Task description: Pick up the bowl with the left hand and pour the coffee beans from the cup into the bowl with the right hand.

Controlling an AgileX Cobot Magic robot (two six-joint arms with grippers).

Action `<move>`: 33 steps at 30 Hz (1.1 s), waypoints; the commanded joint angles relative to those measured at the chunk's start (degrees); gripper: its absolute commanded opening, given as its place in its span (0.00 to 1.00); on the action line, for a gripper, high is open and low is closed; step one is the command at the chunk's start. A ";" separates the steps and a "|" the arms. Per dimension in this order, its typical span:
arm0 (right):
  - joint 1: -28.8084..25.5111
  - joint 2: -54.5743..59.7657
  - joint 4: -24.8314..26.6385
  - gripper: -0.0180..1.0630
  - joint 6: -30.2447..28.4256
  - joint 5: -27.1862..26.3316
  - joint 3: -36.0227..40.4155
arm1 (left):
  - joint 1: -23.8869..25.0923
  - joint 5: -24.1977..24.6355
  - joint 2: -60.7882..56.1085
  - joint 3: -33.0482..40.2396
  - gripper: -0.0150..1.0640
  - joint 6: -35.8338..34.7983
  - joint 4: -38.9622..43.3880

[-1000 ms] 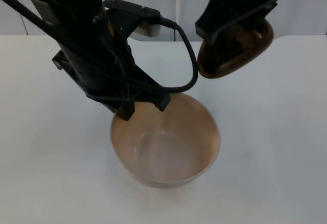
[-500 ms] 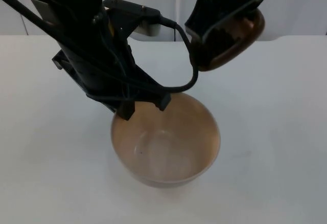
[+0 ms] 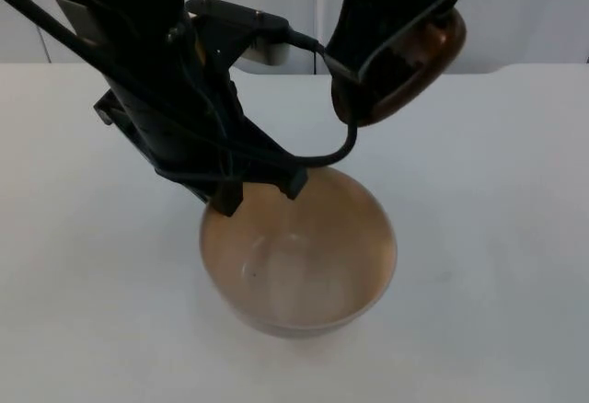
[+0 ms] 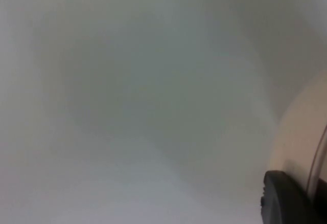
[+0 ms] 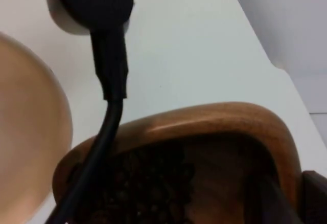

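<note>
- Right end effector holds the wooden cup up in the air, behind the bowl and a little to its right side; its fingers are closed on the cup wall.
- From the right wrist view, the coffee beans lie dark inside the cup, collected toward the lower side, and none has gone over the lip.
- Left end effector is at the back rim of the bowl, and a black fingertip lies against the pale bowl wall. It seems to grip the rim, so I judge it closed on the bowl.
- Whether the bowl is lifted from the white bench or rests on it, I cannot tell from the top view.
- The bowl inside looks empty, so I judge that the pouring is not yet started.
- To do this step well, the right arm should first bring the cup lip above the middle of the bowl, not above the near rim, and then tilt.
- The tilt should be slow, because beans roll and jump; a fast tilt can send them over the far rim onto the bench.
- The cup should go low, close over the bowl, but must stay clear of the left arm.
- The left arm should keep the bowl level and quiet during the pour.
</note>
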 commanded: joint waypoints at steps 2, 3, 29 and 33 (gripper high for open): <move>0.29 0.45 -1.31 0.02 -1.70 -0.08 -0.45 | -0.31 -0.08 -0.59 0.08 0.01 -0.22 -0.36; 0.29 1.03 -1.64 0.02 -2.34 -0.08 -0.45 | -0.31 -0.08 -0.59 0.08 0.01 -0.22 -0.36; 2.45 2.38 -6.83 0.02 -9.00 -0.08 -0.18 | -0.31 -0.03 -0.59 0.08 0.01 0.01 -0.36; 2.45 2.38 -6.92 0.02 -9.76 -0.08 -0.18 | -0.31 -0.03 -0.59 0.08 0.01 0.01 -0.25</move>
